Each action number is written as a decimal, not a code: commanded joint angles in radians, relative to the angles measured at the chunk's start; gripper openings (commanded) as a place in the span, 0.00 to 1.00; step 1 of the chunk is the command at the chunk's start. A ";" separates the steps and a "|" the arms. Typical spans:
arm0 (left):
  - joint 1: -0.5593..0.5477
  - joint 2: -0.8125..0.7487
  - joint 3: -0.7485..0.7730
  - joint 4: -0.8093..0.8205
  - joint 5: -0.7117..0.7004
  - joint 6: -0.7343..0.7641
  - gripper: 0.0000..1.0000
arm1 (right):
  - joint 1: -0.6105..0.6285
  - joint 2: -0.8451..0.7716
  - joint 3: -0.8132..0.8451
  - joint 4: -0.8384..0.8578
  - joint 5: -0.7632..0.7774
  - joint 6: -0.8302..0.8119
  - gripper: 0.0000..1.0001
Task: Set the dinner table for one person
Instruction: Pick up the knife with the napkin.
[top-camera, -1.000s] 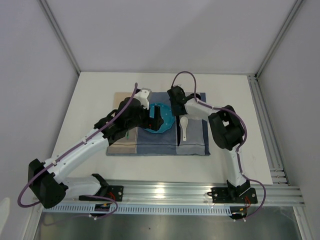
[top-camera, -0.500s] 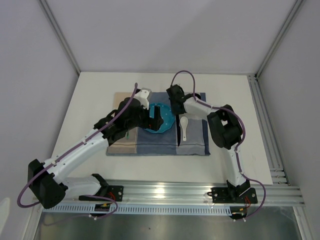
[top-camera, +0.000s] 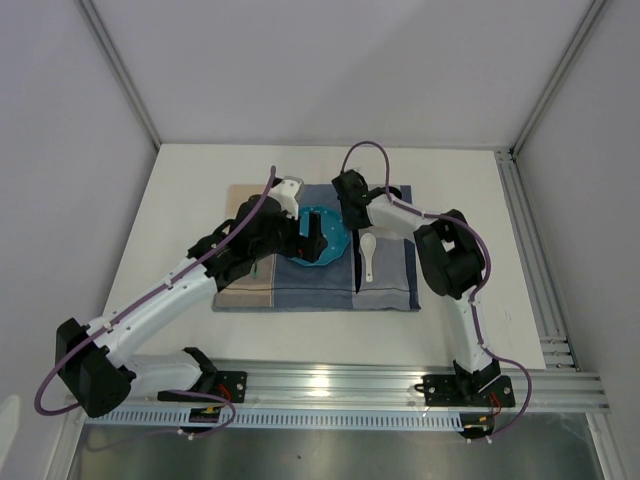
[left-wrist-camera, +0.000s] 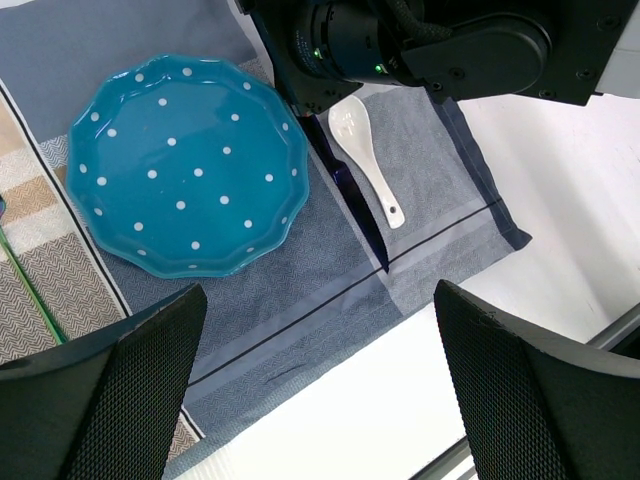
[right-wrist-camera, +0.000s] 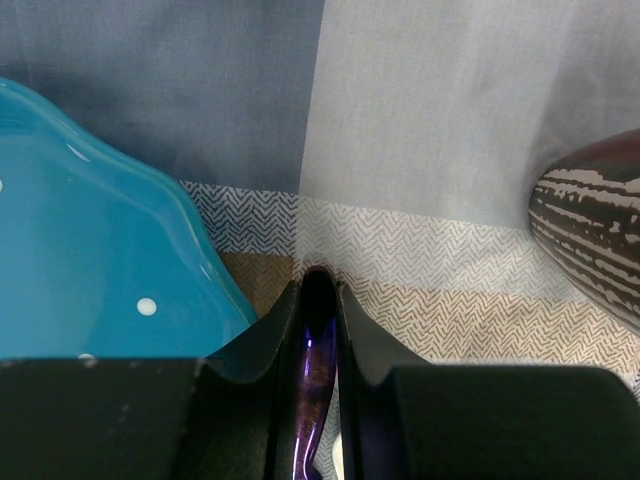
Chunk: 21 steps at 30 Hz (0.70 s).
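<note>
The white dinner table (top-camera: 180, 190) holds a blue-and-beige checked placemat (top-camera: 300, 290). On it lie a teal polka-dot plate (top-camera: 322, 245) (left-wrist-camera: 185, 165) and a white spoon (top-camera: 368, 256) (left-wrist-camera: 365, 155). My right gripper (top-camera: 351, 213) (right-wrist-camera: 318, 287) is shut on one end of a thin dark blue-purple utensil (right-wrist-camera: 316, 350) (left-wrist-camera: 352, 200), which lies between plate and spoon. The plate's rim (right-wrist-camera: 90, 270) sits just left of its jaws. My left gripper (top-camera: 310, 235) (left-wrist-camera: 318, 290) is open wide and empty, hovering above the plate and the placemat's near edge.
A brown striped rounded object (right-wrist-camera: 590, 220) sits on the placemat to the right in the right wrist view. A thin green stick (left-wrist-camera: 30, 290) lies on the beige part left of the plate. Aluminium rails (top-camera: 530, 250) edge the table's right and near sides.
My right gripper has closed on the dark utensil. The left arm, plate and spoon have not visibly moved.
</note>
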 joint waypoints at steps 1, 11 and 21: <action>-0.008 -0.007 0.005 0.034 0.021 0.017 0.99 | 0.004 -0.078 0.037 -0.038 0.042 -0.021 0.00; -0.008 0.030 0.018 0.066 0.079 0.014 0.99 | 0.011 -0.178 0.018 -0.041 0.031 -0.016 0.00; -0.008 0.191 0.080 0.094 0.229 0.035 0.96 | 0.014 -0.224 0.018 -0.038 0.022 -0.013 0.00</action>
